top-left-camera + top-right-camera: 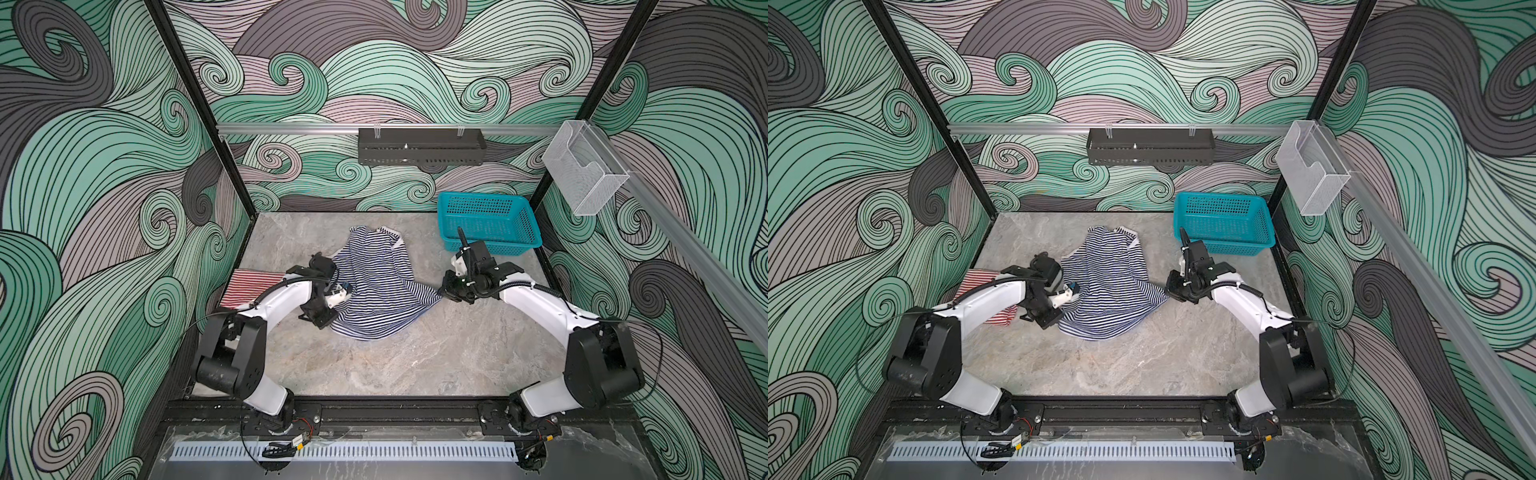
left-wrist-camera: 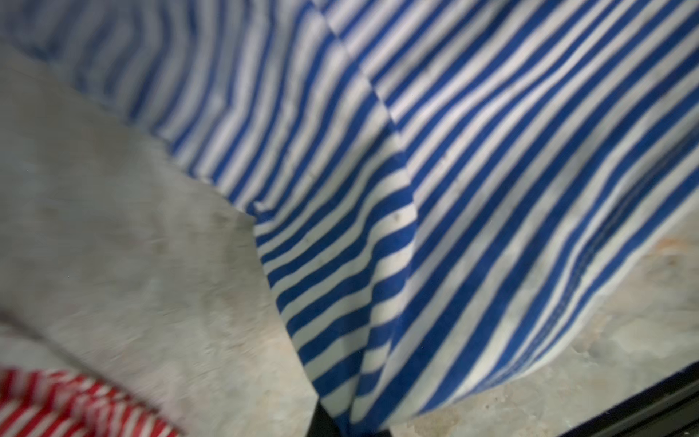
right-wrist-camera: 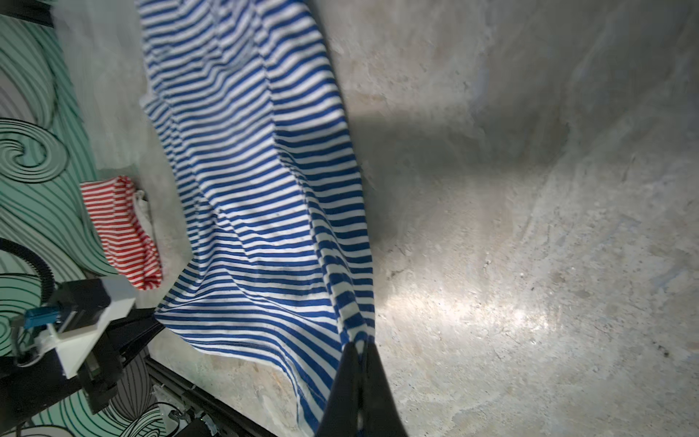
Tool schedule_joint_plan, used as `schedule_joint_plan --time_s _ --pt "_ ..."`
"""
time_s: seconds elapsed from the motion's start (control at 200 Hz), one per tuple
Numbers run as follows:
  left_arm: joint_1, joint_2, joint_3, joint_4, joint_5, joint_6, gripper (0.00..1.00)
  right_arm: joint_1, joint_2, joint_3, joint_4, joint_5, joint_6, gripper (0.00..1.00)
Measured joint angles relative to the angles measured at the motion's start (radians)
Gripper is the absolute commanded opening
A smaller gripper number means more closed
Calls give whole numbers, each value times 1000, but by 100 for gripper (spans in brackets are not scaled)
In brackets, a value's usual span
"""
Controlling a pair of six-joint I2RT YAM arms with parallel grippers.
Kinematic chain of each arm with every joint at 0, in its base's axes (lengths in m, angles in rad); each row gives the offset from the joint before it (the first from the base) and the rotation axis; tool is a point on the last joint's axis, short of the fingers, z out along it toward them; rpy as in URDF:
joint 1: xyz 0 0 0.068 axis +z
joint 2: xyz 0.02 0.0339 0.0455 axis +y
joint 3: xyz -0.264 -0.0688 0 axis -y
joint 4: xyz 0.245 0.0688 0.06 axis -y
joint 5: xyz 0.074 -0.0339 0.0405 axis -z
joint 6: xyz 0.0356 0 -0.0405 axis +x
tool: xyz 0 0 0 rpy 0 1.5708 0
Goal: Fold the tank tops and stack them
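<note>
Tank tops, two, striped; entries by view.

Top views.
- Navy-and-white tank top [image 1: 374, 291]: rumpled and part-spread on the grey marble table [image 1: 415, 365], straps toward the back wall, hem toward the arm bases.
- Red-and-white tank top [image 1: 249, 284]: folded into a small block just left of the navy-and-white tank top, partly hidden under the left arm [image 1: 282, 299].
- Teal basket [image 1: 490, 249]: behind and to the right of the navy-and-white tank top, clear of it.
- Left arm: forearm rising inward, wrist bent sharply down. Left gripper [image 1: 328, 319] sits at the garment's near-left hem corner.
- Right arm [image 1: 536, 303]: forearm reaching inward and low, wrist turned toward the garment. Right gripper [image 1: 444, 293] meets the right hem corner, where the cloth is drawn to a point.

Left wrist view.
- Navy-and-white tank top [image 2: 454, 189]: fills most of the frame, somewhat blurred. Its folds converge on the left gripper [image 2: 333, 427], of which only a dark sliver shows. Claw closed, hem corner pinched.
- Red-and-white tank top [image 2: 56, 408]: a striped patch across bare table from the navy-and-white tank top, not touching it.

Right wrist view.
- Right gripper [image 3: 357, 346]: two dark fingers pressed together on the hem corner. The cloth is raised there and stretched away from it.
- Navy-and-white tank top [image 3: 257, 189]: sagging between both held corners.
- Red-and-white tank top [image 3: 117, 234]: on the far side of the navy-and-white tank top, near it, a strip of table between.
- Left gripper [image 3: 151, 321]: at the opposite hem corner.
</note>
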Motion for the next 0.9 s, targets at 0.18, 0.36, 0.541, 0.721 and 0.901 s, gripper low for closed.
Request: schedule_joint_plan --time_s 0.18,0.36,0.541,0.721,0.901 --pt "37 -146 399 -60 -27 -42 0 18 -139 231 -20 22 -2 0" --pt "40 -231 732 -89 -45 -80 0 107 -155 603 -72 66 -29 0" --pt "40 -304 953 -141 -73 -121 0 260 -196 803 -153 151 -81 0" --pt "40 -451 977 -144 -80 -137 0 349 -284 857 -193 207 -126 0" --pt "40 -555 978 -142 -87 -137 0 382 -333 880 -220 265 -154 0"
